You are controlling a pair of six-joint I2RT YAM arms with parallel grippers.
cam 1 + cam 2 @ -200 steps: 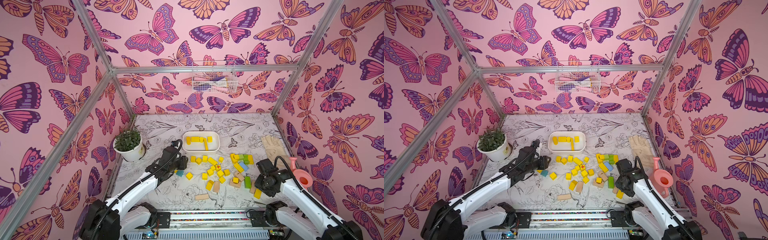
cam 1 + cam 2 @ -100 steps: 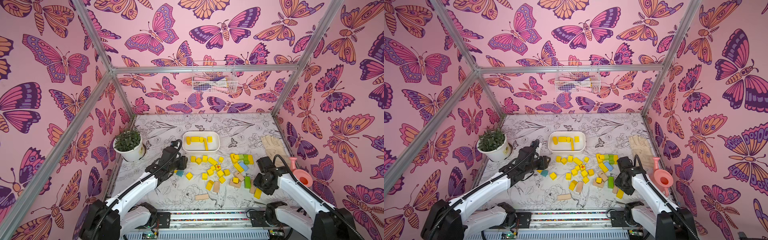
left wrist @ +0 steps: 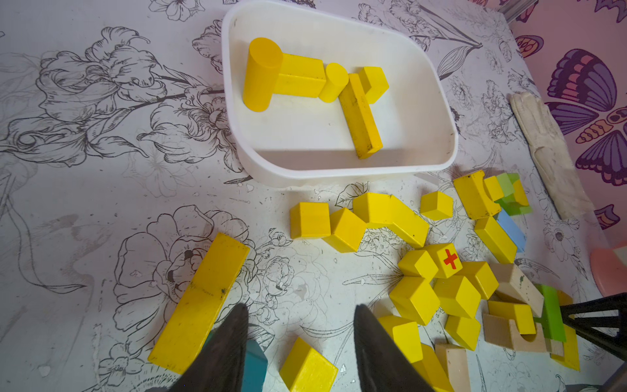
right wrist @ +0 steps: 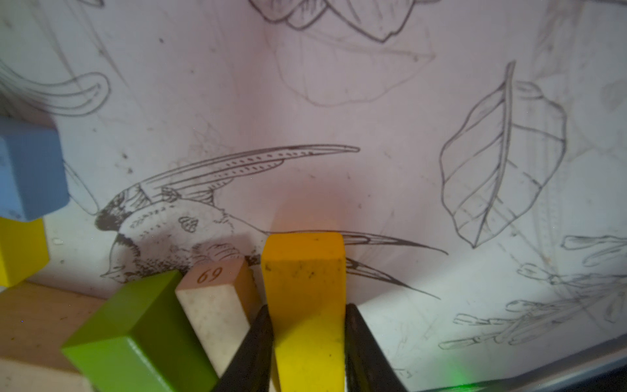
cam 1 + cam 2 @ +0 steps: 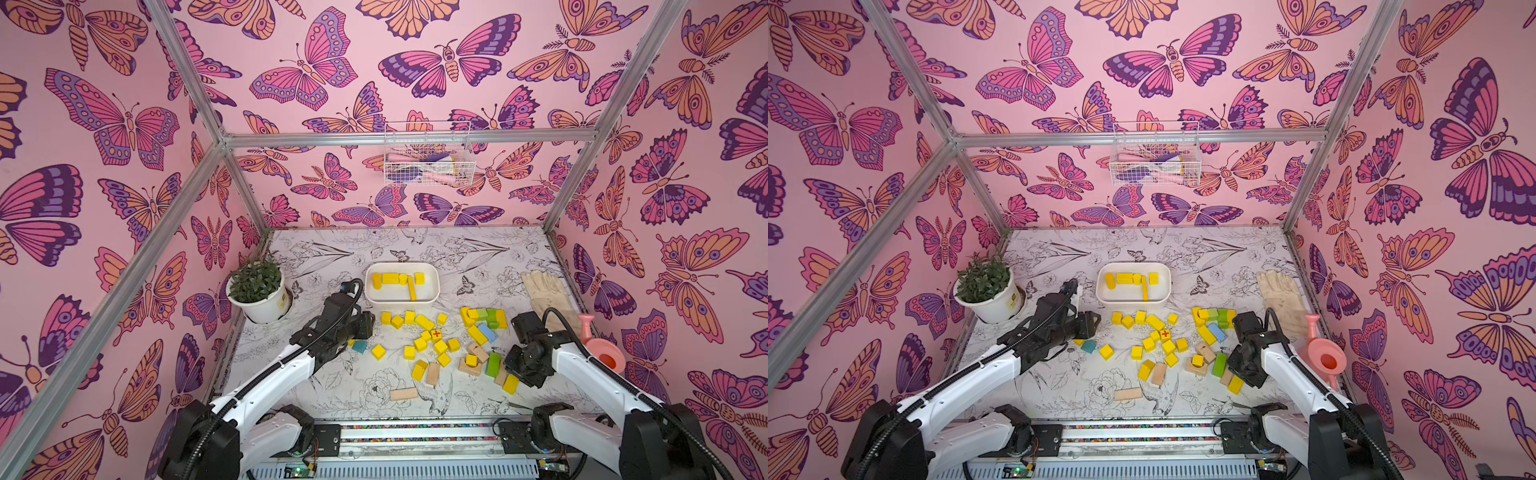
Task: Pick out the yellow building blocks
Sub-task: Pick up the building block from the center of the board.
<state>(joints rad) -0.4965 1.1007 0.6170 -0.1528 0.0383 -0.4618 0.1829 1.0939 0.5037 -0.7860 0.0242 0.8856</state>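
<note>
Yellow building blocks (image 5: 432, 345) lie scattered mid-table in both top views, one cube bearing a red cross (image 5: 436, 333). Several more lie in the white tray (image 5: 401, 300). My right gripper (image 4: 307, 312) is shut on a yellow block (image 4: 305, 288) at the front right of the pile (image 5: 510, 384), and the block still rests on the table. Beside it lie a tan block marked 69 (image 4: 217, 298) and a green block (image 4: 135, 332). My left gripper (image 3: 298, 315) hangs open above the table left of the pile, with a yellow cube (image 3: 307, 368) below its gap and a long yellow bar (image 3: 200, 305) beside it.
Tan, green, blue and teal blocks (image 5: 359, 345) are mixed among the yellow ones. A potted plant (image 5: 257, 291) stands at the left wall. A glove (image 5: 544, 291) and a pink watering can (image 5: 602, 353) lie at the right wall. A wire basket (image 5: 428, 162) hangs on the back wall.
My right gripper has moved down and left onto the yellow block at the pile's front right and closed on it. The left arm has not moved.
</note>
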